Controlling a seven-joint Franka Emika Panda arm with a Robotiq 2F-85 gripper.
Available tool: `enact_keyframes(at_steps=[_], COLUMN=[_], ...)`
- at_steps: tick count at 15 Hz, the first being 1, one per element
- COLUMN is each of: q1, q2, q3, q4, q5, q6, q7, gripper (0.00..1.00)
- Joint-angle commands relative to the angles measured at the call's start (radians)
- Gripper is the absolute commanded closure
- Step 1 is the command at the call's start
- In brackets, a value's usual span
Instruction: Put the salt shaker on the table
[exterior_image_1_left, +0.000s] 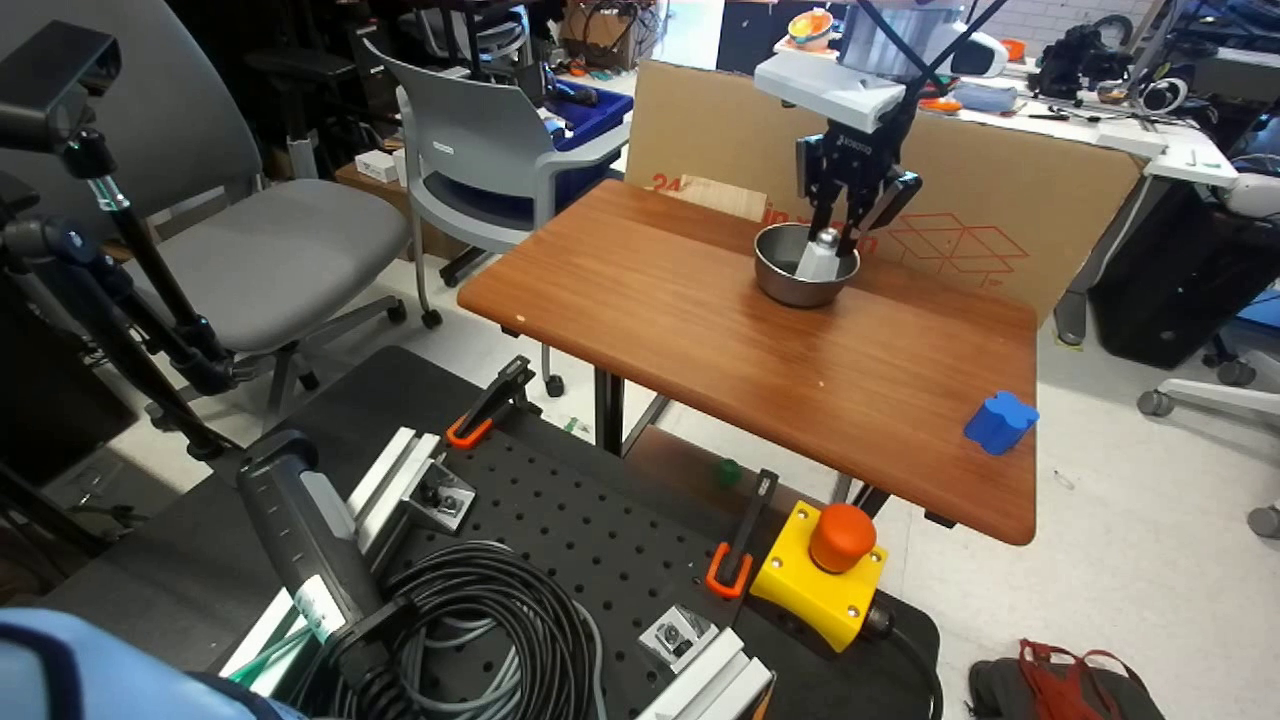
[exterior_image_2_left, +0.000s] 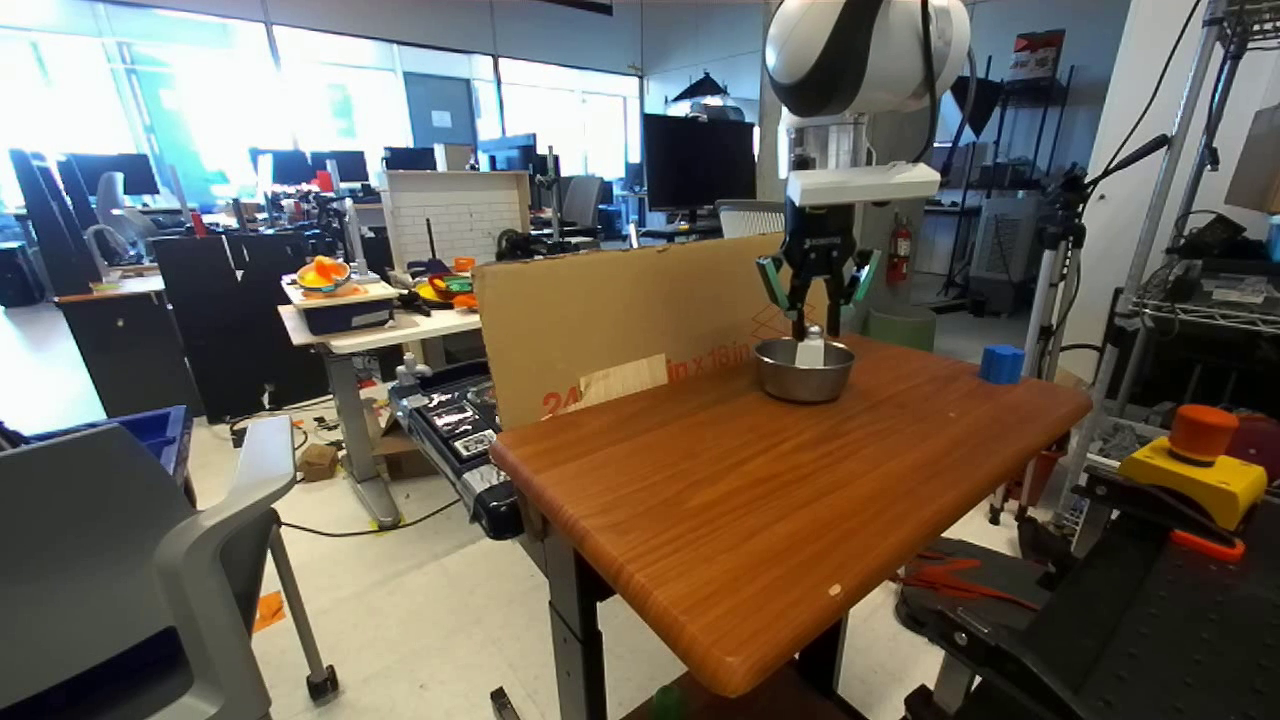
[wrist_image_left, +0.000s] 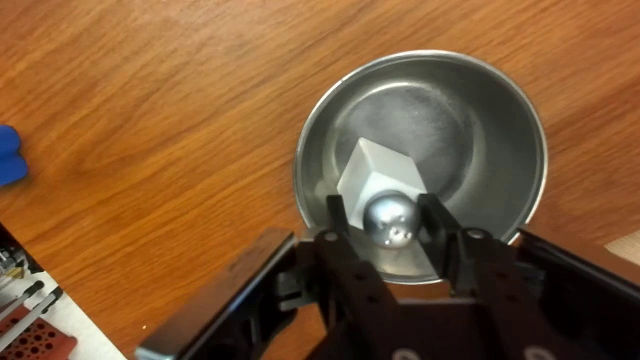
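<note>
Wrist view cropped the blue block (wrist_image_left: 11, 156). Table (wrist_image_left: 150, 150) was grained wood. Gripper (wrist_image_left: 382, 212) hung with fingers (wrist_image_left: 337, 214) parted astride the metal-capped salt shaker (wrist_image_left: 382, 187), contact unclear; its faceted white body sat inside the metal bowl (wrist_image_left: 502, 145), base hidden in both exterior views.

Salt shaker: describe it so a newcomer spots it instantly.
On the wooden table, find the steel bowl below the gripper. The salt shaker sits inside it. Flat white sides and a shiny round cap set it apart from the bowl and the blue block.
</note>
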Motion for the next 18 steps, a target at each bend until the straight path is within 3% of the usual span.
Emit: enact_keyframes(at_steps=[1,2,8,12,15,18], q1=[0.033,0.037,0.021,-0.016,-0.041,-0.050], q2=[0.023,0.013,-0.146,-0.364,-0.518,-0.600], q3=[-0.025,-0.026,0.009,0.036,0.044,0.040], q4=[0.029,0.027,-0.099,-0.290,-0.423,-0.501], q5=[-0.042,-0.049,-0.026,-0.020,-0.032,-0.071], q6=[0.010,0.001,-0.021,-0.026,-0.092,-0.150], q7=[0.040,0.043,-0.057,-0.248,-0.432,-0.555], gripper=[0.88,0.96,0.93,0.93,0.93,0.93])
